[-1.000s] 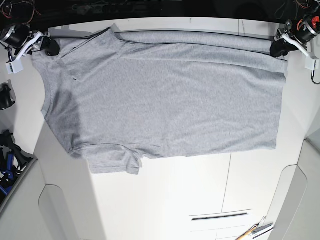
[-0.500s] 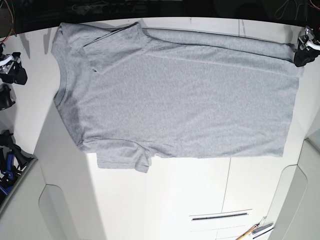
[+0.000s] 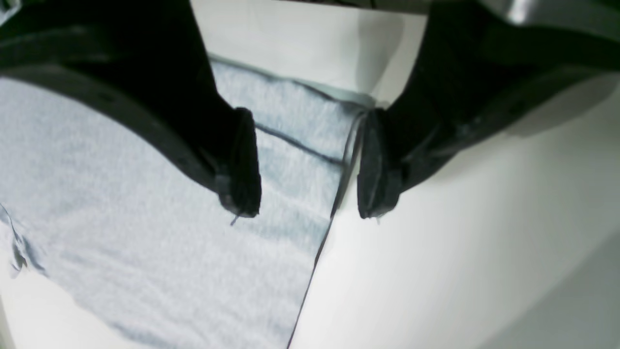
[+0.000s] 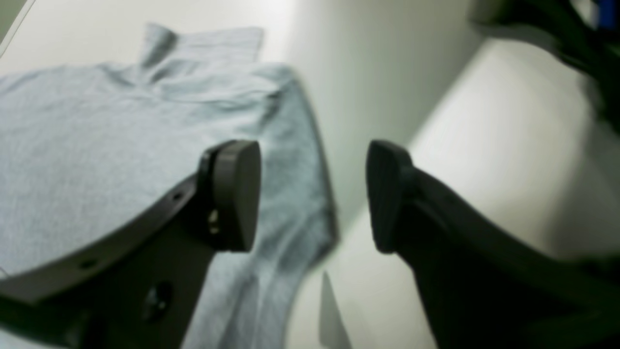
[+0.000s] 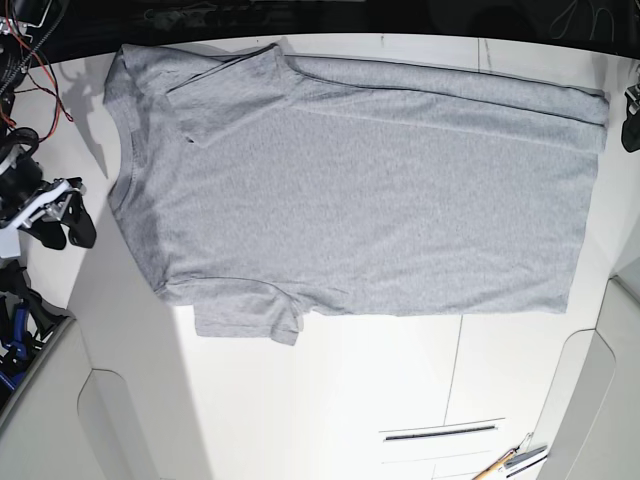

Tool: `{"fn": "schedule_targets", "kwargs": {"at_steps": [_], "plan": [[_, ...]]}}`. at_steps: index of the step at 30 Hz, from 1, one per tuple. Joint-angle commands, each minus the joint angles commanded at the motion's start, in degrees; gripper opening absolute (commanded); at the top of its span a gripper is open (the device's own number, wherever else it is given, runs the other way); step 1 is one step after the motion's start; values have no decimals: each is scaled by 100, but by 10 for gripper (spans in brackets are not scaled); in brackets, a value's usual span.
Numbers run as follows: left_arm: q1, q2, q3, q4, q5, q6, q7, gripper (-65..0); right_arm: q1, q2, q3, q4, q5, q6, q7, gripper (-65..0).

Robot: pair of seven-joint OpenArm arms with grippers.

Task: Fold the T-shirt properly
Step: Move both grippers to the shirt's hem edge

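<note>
In the base view, at the near edge of the table [image 5: 340, 400], to the right, can see a few slim tools [image 5: 520, 460], lying close together. Just beside them, can see also a narrow dark strip [image 5: 440, 433].

More far, can find the T-shirt [image 5: 380, 200], laid wide and grey over the far part of the table, reaching close to the far edge. Have there, on the near left side of the cloth, 1 short piece [image 5: 245, 315] sticking out toward the near edge, with a curved fold above it. Along the far side, see 1 long narrow folded band [image 5: 450, 80], and near the far left corner of the table, 1 slanting flap [image 5: 225, 100] with wrinkles around. Show no lettering on the visible cloth.

At the left edge of the table, notice a black and blue device [image 5: 20, 335], only partly in view. Farther along this same edge, see the right gripper [image 5: 70, 225], apart from the cloth, with both fingers [image 4: 237, 194] released, separated widely and grasping nothing.

Near the far right corner, at the border of the base view, see the left gripper [image 5: 632, 120], just beside the cloth. In the left wrist view, see its 2 fingers [image 3: 242, 184] released too, with a gap between, and the folded corner visible through this gap, not pinched.
</note>
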Motion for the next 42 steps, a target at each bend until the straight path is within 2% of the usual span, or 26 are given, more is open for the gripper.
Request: {"fn": "schedule_targets", "kwargs": {"at_steps": [5,6,9,10,14,15,22,28,34,39,42], "plan": [[-310,-2,0,-2,345,0,-4,-293,118,-63,-1137,-11,-131,2,-205,-314],[-310,-2,2,-2,358,0,-9,-293,118,-129,-1224,-9,-118,4,-345,-351],[-304,2,0,-4,431,0,-20,-293,101,-361,-1200,-7,-63,4,-927,-592],[-291,2,0,-4,444,0,-20,-293,66,-361,-1196,-4,28,15,-1088,-650],[-293,2,2,-4,468,0,-28,-293,-175,-345,-1104,9,592,286,-1797,-650],[-291,2,2,-4,466,0,-46,-293,-264,-343,-1064,15,688,308,-1891,-650],[-291,2,2,-4,555,0,-42,-293,-1220,-243,-654,20,1095,415,-1963,-650],[-291,2,2,-4,509,0,-46,-293,-1738,50,-595,17,975,413,-1779,-650],[-293,2,2,-4,240,0,-44,-293,-1735,313,-595,17,699,411,-1587,-650],[-291,2,2,-4,11,0,-24,-293,-1735,485,-595,7,264,409,-1235,-650],[-291,2,2,-4,-177,0,48,-293,-1738,514,-595,-7,251,411,-1207,-650]]}}
